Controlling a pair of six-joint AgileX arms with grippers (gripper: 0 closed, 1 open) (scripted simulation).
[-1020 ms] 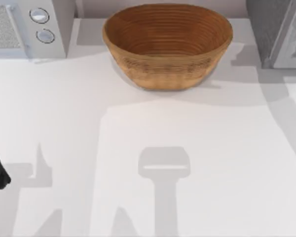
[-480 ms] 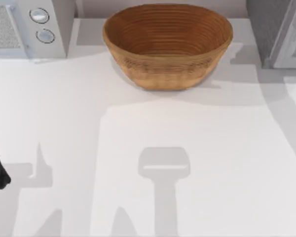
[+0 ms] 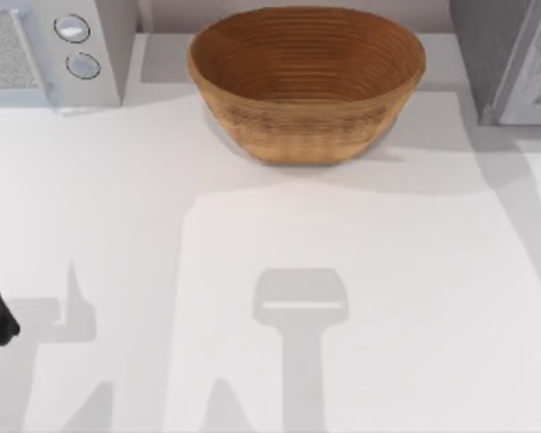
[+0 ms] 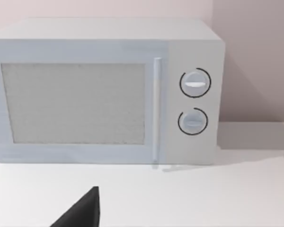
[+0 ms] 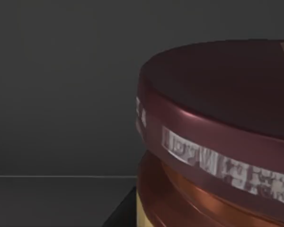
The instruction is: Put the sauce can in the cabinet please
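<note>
Closest thing going is the sauce can [image 5: 213, 142], right up against the right wrist cam: dark maroon lid w/ a pale strip of print round its rim, letters too smeared to read, and an orange-amber body w/ a bit of yellow below. Behind it is a dark grey wall & a thin pale line where a dark floor meets it, so the can looks to sit in a dark enclosure, prob. the cabinet interior. A dark wedge sits at the can's foot; can't tell whether the right gripper is grasping the can or has let go of it. The left wrist cam looks at something else: a black tip of the left gripper [image 4: 83, 213] low in front, can't tell if it's spread or closed, and past it on the white table [image 4: 217, 198] a white microwave [image 4: 104, 92] w/ a mesh door panel, a vertical handle & two round knobs, no writing on it that I can make out. From above, the left arm is a dark shape parked at the table's left edge. Farther back, the microwave is at the back left, a woven brown basket [image 3: 307, 86] at back centre, and the cabinet [image 3: 509, 59], dark speckled grey w/ a pale framed door, at the back right corner. Basket stands betw. the two, apart from both.
</note>
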